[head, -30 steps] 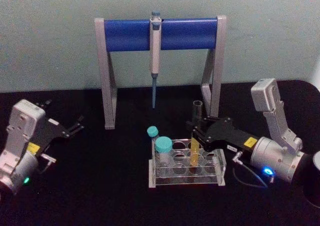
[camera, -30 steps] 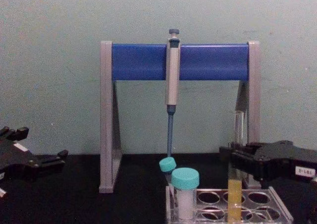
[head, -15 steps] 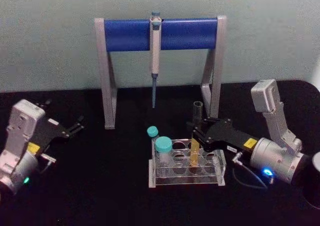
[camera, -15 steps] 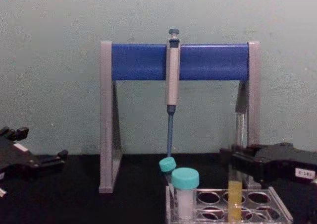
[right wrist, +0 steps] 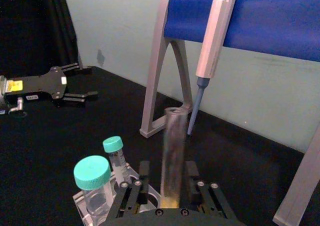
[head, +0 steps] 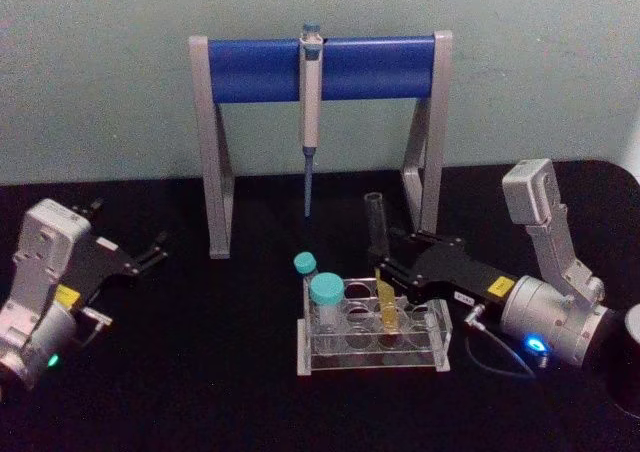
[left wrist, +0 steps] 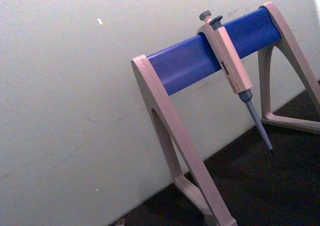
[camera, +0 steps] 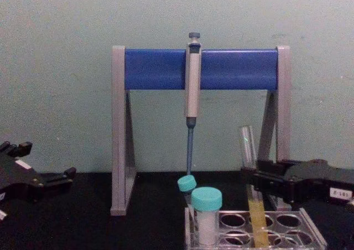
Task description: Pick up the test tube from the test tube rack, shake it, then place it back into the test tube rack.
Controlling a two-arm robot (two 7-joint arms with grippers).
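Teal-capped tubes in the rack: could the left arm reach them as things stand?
Probably yes. The left tool sits parked with bare black table between it and the teal-capped tubes; the right tool, letting go of the test tube, is at the rack's other side.

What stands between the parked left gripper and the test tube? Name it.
In the head view, bare black table runs from the left gripper to the two teal-capped tubes standing in the test tube rack, just left of the test tube.
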